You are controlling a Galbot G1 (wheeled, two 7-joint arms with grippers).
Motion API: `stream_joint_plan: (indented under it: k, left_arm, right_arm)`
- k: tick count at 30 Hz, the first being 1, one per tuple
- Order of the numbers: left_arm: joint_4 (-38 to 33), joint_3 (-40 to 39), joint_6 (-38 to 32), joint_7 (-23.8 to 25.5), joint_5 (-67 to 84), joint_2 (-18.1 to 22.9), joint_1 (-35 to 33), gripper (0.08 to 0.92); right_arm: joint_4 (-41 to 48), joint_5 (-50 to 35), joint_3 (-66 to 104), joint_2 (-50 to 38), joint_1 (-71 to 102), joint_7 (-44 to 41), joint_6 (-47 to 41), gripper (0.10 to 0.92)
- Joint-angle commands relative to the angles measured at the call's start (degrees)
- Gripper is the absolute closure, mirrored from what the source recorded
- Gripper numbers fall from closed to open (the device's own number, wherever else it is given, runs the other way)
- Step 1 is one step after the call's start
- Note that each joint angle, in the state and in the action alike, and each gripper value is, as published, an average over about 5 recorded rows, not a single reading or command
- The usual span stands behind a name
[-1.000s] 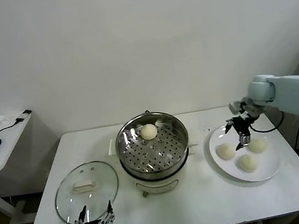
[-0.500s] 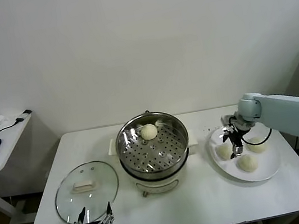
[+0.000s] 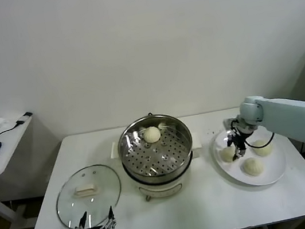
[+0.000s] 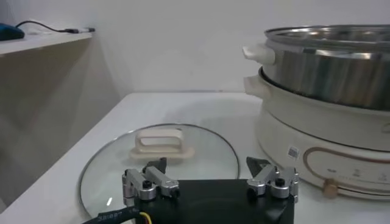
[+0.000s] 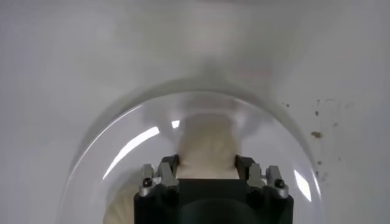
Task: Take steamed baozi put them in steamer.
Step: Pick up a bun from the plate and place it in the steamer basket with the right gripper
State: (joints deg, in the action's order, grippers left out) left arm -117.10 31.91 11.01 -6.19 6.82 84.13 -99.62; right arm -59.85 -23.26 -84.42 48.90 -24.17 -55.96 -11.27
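Right gripper (image 5: 207, 176) pinches a baozi (image 5: 206, 149) by its flanks on the plate (image 3: 272, 174). Soft, light dough: squeeze gently. Left gripper (image 4: 210, 182) spread, parked beside the lid (image 4: 201, 152).

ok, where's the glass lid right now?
In the head view the glass lid lies flat on the table's left front, just left of the steamer, with the open left gripper hovering at its near edge.

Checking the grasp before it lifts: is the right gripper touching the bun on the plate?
Touching. The right wrist view shows the right gripper with a finger pressed against each side of the bun.
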Motion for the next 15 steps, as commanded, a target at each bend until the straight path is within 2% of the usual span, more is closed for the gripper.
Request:
stream_joint_plan:
  k: [1, 8, 12, 15]
  left_arm:
    - [-0.28, -0.05, 0.1, 0.04, -0.04, -0.09, -0.03, 0.177]
    - [-0.37, -0.44, 0.45, 0.17, -0.15, -0.44, 0.5, 0.177]
    - [-0.4, -0.59, 0.6, 0.24, -0.19, -0.6, 0.84, 0.177]
    - [-0.43, -0.64, 0.58, 0.24, -0.18, -0.73, 1.06, 0.177]
  right_arm:
    - [-6.53, -8.71, -11.82, -0.95, -19.48, -3.74, 0.97, 0.391]
    - [-12.85, -27.13, -21.32, 5.26, -44.18, -8.46, -0.93, 0.389]
    - [-20.39, -36.81, -17.4, 10.81, -46.48, -4.02, -6.41, 0.389]
    - [-24.42, -40.61, -12.62, 16.4, -44.0, 0.75, -10.06, 0.391]
